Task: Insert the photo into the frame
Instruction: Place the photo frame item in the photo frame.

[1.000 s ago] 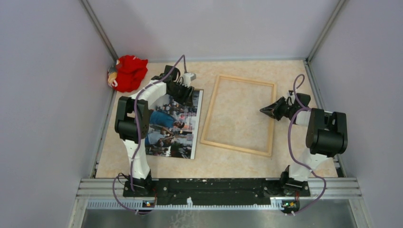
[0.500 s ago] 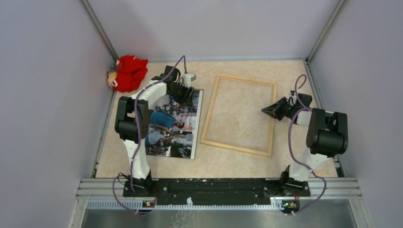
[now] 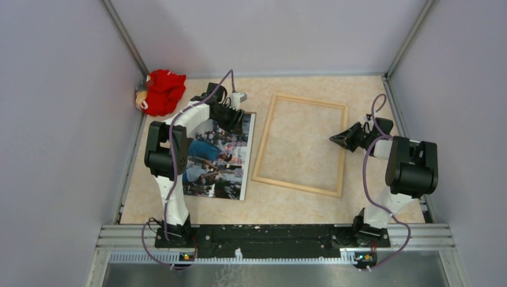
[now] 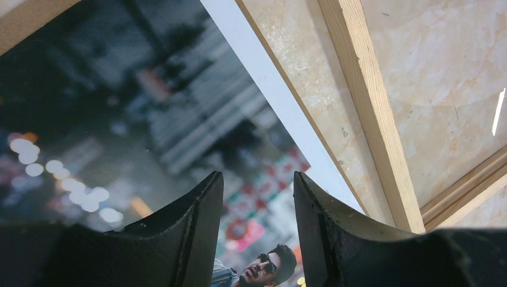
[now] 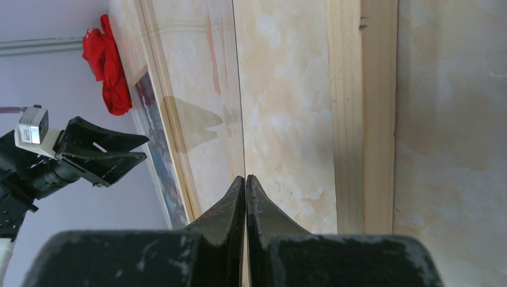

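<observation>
The photo [image 3: 221,173], a crowd scene, lies face up on the left of the table. My left gripper [image 3: 234,124] hovers low over its far right corner, open and empty. In the left wrist view the print [image 4: 119,119] shows through the gap of the left gripper [image 4: 258,185]. The frame [image 3: 261,149], of light wood, lies flat just right of the photo; its rail [image 4: 370,113] runs beside the photo's white border. My right gripper [image 3: 332,139] is shut over the frame's right rail [image 5: 362,113]. A thin straight line runs away from the right gripper [image 5: 246,177].
A red cloth bundle [image 3: 162,91] sits in the far left corner, also in the right wrist view as the red cloth [image 5: 110,69]. Grey walls close in the table [image 3: 299,206] on three sides. The left arm's gripper [image 5: 101,156] shows across the frame.
The right gripper has drifted a touch to the right over the frame's rail. The left arm, photo and frame have not moved.
</observation>
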### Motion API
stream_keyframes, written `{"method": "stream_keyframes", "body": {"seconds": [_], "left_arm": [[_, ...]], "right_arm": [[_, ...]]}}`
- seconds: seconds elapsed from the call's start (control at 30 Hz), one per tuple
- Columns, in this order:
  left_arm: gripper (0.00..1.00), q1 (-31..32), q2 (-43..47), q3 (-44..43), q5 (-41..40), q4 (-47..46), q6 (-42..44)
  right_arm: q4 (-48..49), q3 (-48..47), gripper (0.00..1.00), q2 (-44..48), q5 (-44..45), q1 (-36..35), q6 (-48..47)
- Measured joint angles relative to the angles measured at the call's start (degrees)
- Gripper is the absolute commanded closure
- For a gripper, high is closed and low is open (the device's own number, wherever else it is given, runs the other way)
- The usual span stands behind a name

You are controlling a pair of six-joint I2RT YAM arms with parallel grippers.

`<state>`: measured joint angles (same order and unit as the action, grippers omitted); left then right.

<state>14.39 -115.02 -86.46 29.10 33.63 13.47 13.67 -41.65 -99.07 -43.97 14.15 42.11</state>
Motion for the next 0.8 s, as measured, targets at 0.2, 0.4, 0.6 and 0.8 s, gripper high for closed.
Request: {"method": "stream_keyframes", "body": {"seconds": [0.2, 0.4, 0.6, 0.8], "left_arm": [[0.46, 0.0, 0.0, 0.0, 0.0, 0.0, 0.0], [0.46, 0.0, 0.0, 0.0, 0.0, 0.0, 0.0], [0.46, 0.0, 0.0, 0.0, 0.0, -0.1, 0.0], [0.46, 0.0, 0.0, 0.0, 0.0, -0.2, 0.0]], "right_arm": [[0.4, 0.5, 1.00, 0.0, 0.0, 0.0, 0.0], [0.4, 1.5, 1.00, 0.0, 0.0, 0.7, 0.1], [0.5, 1.5, 1.00, 0.0, -0.1, 0.7, 0.1], [0.5, 1.5, 1.00, 0.0, -0.2, 0.7, 0.1]]}}
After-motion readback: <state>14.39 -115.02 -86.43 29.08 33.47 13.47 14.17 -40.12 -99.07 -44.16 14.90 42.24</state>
